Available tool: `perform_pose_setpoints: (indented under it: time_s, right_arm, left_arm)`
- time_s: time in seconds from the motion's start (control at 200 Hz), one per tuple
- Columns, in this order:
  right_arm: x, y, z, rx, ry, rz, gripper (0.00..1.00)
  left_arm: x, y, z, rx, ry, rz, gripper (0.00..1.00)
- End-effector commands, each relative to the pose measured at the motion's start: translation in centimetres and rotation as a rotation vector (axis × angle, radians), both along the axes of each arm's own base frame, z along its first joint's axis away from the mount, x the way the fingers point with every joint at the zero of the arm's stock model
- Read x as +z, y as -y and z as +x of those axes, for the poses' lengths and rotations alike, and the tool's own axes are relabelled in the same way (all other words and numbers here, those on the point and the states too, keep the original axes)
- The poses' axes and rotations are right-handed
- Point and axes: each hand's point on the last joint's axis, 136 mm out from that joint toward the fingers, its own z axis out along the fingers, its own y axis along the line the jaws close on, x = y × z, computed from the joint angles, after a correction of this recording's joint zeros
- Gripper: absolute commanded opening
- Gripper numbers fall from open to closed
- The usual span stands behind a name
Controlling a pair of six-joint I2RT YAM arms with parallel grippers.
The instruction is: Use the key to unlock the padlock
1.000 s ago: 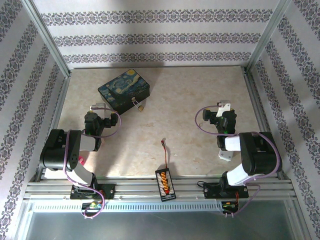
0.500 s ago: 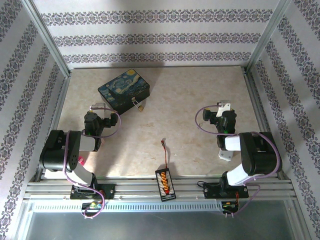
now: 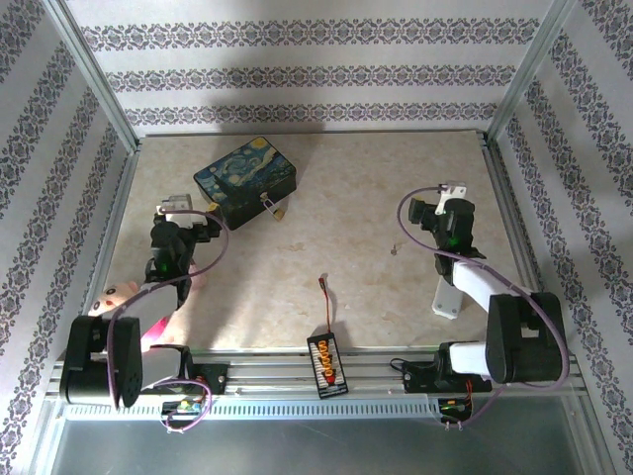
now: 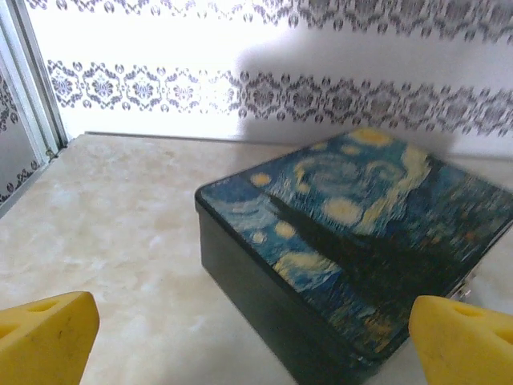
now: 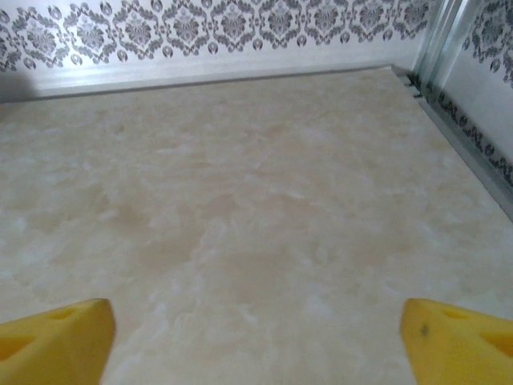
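Note:
The painted box (image 3: 245,180) sits at the far left of the table, with a small brass padlock (image 3: 280,211) hanging from the latch on its front right side. My left gripper (image 3: 190,210) is open just left of the box. In the left wrist view, the box (image 4: 353,241) lies close ahead between the yellow fingertips (image 4: 44,337) of the left gripper (image 4: 256,353). My right gripper (image 3: 450,196) is open over bare table at the right, and nothing lies between the fingers of the right gripper (image 5: 256,345). A tiny dark thing (image 3: 394,250) lies left of it, too small to tell whether it is the key.
A red-tipped wire lead (image 3: 324,289) runs to a connector board (image 3: 323,361) at the near edge. A pink and white object (image 3: 117,295) lies by the left arm, and a white block (image 3: 445,297) lies under the right arm. Metal frame posts (image 3: 94,84) border the table.
Both arms have risen. The left gripper has risen at the box's left side, and the right gripper has risen less. The pink object has come into sight.

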Motion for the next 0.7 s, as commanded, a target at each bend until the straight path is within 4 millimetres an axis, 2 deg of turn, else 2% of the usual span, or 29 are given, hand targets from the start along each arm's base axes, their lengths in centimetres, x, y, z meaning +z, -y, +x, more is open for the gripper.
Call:
perform_pose_setpoints:
  time_s: [0.0, 0.1, 0.16, 0.3, 0.415, 0.48, 0.695]
  right_arm:
    - [-1.0, -0.6, -1.9, -0.041, -0.132, 0.028, 0.82]
    - [-0.8, -1.2, -3.4, -0.082, -0.191, 0.022, 0.75]
    - [-0.7, -1.7, -4.5, -0.096, -0.227, 0.035, 0.73]
    - [-0.8, -2.5, -7.2, -0.136, -0.316, 0.077, 0.69]
    - [-1.4, -3.3, -9.1, -0.15, -0.373, 0.132, 0.67]
    - [-2.0, -3.7, -9.8, -0.148, -0.41, 0.173, 0.65]
    - [-4.8, -5.7, -11.2, -0.116, -0.549, 0.277, 0.56]
  left_arm:
    - [0.6, 0.9, -0.4, -0.03, -0.022, -0.14, 0.99]
    - [1.4, 1.8, -0.2, -0.064, -0.065, -0.222, 0.99]
    - [1.9, 3.1, -0.2, -0.117, -0.08, -0.252, 0.99]
    - [2.7, 7.7, -0.9, -0.206, -0.078, -0.229, 0.99]
    - [2.6, 12.4, -1.7, -0.296, -0.081, -0.226, 0.99]
    - [2.1, 14.3, -2.0, -0.323, -0.089, -0.235, 0.99]
    - [0.5, 16.5, -1.1, -0.361, -0.134, -0.349, 0.99]
